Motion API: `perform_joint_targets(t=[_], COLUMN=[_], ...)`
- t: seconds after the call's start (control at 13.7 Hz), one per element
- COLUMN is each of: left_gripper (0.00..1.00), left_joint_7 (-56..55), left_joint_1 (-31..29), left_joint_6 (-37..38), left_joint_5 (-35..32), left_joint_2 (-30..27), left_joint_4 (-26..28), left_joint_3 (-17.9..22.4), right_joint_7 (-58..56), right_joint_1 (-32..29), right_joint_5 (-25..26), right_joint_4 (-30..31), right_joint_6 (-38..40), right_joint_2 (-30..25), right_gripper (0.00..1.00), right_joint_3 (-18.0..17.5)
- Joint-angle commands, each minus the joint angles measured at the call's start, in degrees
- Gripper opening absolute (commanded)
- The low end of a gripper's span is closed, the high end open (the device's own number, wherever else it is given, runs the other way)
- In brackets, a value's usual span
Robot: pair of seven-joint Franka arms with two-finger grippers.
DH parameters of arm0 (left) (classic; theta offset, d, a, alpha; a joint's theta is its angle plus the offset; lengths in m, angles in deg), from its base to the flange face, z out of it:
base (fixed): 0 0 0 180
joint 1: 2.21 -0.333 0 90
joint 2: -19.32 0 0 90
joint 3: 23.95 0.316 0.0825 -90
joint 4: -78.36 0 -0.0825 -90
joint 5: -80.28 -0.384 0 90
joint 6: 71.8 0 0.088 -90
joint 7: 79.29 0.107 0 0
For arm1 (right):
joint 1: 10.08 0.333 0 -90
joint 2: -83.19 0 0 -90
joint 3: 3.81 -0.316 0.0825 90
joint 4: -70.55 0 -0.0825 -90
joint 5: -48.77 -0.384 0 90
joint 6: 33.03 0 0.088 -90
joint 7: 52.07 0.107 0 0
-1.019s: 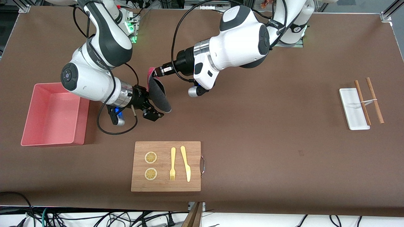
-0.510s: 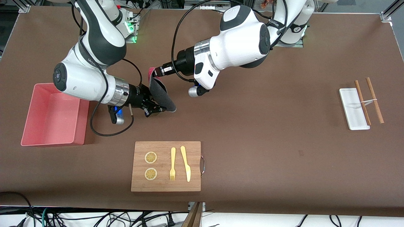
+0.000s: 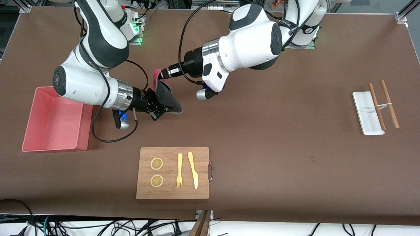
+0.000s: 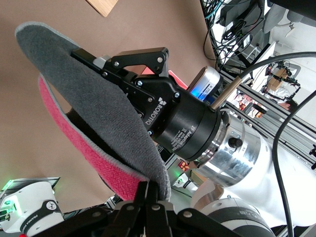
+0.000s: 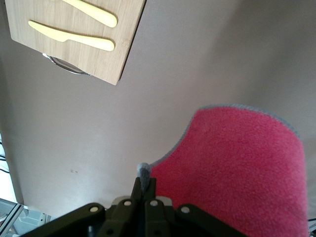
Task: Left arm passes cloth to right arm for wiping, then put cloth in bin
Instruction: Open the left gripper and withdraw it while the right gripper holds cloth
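Above the table at centre-left of the front view, both the left gripper (image 3: 163,74) and the right gripper (image 3: 158,112) are clamped on the cloth (image 3: 167,98). If either pulls before the other lets go (it is floppy), the cloth may slip and drop.

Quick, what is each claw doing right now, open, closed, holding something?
Left gripper: closed on the floppy pink-and-grey cloth, over the brown table.
Right gripper: closed on the same cloth's other edge.

Brown table (image 3: 262,137): bin (image 3: 55,119), cutting board (image 3: 173,172), tray (image 3: 367,113).
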Motion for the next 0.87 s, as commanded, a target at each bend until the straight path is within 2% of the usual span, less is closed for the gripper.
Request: perform_joint_targets(t=[0.0,0.15,0.36,0.44,0.8], left_gripper=[0.99,1.00,1.00,1.00,1.00], left_joint_7=[-0.54,-0.45,0.07,0.08,0.34], left_joint_1=[-0.47,-2.82,-9.58,-12.04,-19.09], left_joint_6=[1.01,3.98,15.13,18.56,32.72], left_joint_5=[0.66,0.57,-0.13,-2.22,-23.82], left_joint_2=[-1.20,-3.48,-6.73,-7.61,-9.03], left_joint_4=[0.13,2.23,2.51,2.50,2.15], left_joint_3=[0.25,0.25,0.60,0.51,0.51], right_joint_7=[-0.28,-0.63,-3.51,-5.97,-18.72], right_joint_1=[-0.65,-0.65,-0.56,-0.56,1.80], right_joint_5=[-1.17,-1.17,-0.38,-0.29,3.48], right_joint_4=[0.08,0.17,0.25,0.69,2.28], right_joint_6=[1.06,1.06,1.14,1.49,3.96], right_joint_2=[-0.87,-0.87,-0.87,-0.78,2.90], right_gripper=[0.00,0.00,0.00,0.00,0.00], right_joint_3=[-0.26,-0.26,-0.34,-0.34,-0.34])
